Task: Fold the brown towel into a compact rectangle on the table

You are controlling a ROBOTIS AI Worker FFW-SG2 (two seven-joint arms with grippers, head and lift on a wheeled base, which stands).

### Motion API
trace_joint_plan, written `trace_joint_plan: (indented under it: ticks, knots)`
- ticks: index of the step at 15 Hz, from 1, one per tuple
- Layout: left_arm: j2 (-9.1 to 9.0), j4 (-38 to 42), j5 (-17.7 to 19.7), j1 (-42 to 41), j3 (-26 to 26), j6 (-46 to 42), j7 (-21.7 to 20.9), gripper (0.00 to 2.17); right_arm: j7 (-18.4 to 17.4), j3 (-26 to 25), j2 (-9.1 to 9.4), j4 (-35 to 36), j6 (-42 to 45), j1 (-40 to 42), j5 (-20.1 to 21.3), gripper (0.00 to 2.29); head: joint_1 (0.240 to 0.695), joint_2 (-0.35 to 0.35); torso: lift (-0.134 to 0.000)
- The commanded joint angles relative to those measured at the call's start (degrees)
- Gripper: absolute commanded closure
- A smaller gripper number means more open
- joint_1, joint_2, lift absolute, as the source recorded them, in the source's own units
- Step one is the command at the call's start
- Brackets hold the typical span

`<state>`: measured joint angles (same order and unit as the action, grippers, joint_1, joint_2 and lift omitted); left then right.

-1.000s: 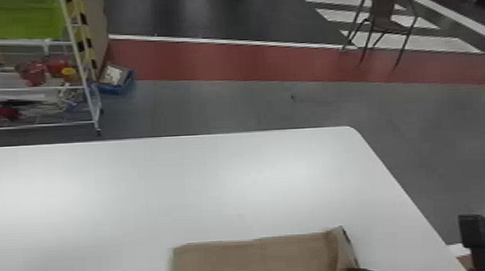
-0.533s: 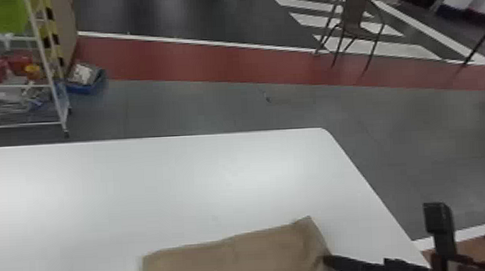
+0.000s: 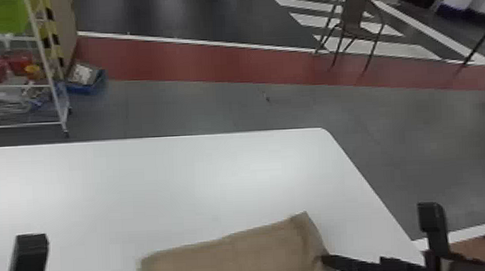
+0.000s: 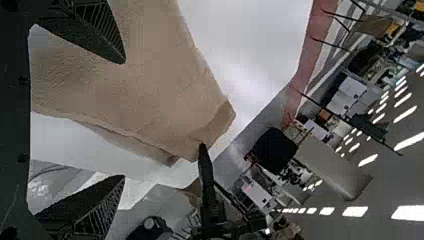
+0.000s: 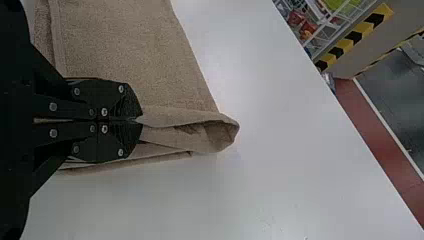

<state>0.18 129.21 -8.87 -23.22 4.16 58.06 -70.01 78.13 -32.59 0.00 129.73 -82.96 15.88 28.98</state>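
Note:
The brown towel (image 3: 235, 254) lies folded over in layers on the white table, near the bottom edge of the head view. At its right end my right gripper (image 3: 324, 259) pinches the edge; in the right wrist view the closed right gripper (image 5: 140, 120) holds a bunched fold of the towel (image 5: 135, 55). My left gripper (image 3: 83, 265) is at the lower left, beside the towel's left end. In the left wrist view the left gripper (image 4: 124, 120) has its fingers wide apart, with the towel (image 4: 150, 95) beyond them and nothing between the tips.
The white table (image 3: 177, 179) has its right edge close to the right arm. Past its far edge stand a wire shelf (image 3: 56, 94) with bins at the left and a chair (image 3: 354, 22) at the far right.
The head view has swung to the right. The towel's right end lies on the table, with the right gripper at it. More of the left gripper has come into the head view.

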Motion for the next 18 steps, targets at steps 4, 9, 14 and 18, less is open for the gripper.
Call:
trace_joint_plan:
  ticks: [4,9,14,18]
  knots:
    - [-0.33,-7.3,0.7,3.1,5.7,-13.3,4.1,0.07,0.2,0.6,0.05,1.1,0.0,2.7,-1.5,1.18,0.695,-0.350,-0.122]
    - [-0.33,-8.4,0.5,3.4,4.6,-13.6,4.3,0.07,0.2,6.1,0.05,5.2,1.1,6.1,-1.5,1.18,0.695,-0.350,-0.122]
    - [-0.33,-9.3,0.4,3.1,4.6,-15.7,4.0,0.08,0.2,11.3,0.05,6.9,0.0,6.2,0.1,1.18,0.695,-0.350,-0.122]
    - [-0.33,-12.7,0.0,2.5,8.5,-24.9,8.9,0.08,0.2,10.8,0.05,8.6,0.6,8.4,0.0,1.18,0.695,-0.350,-0.122]
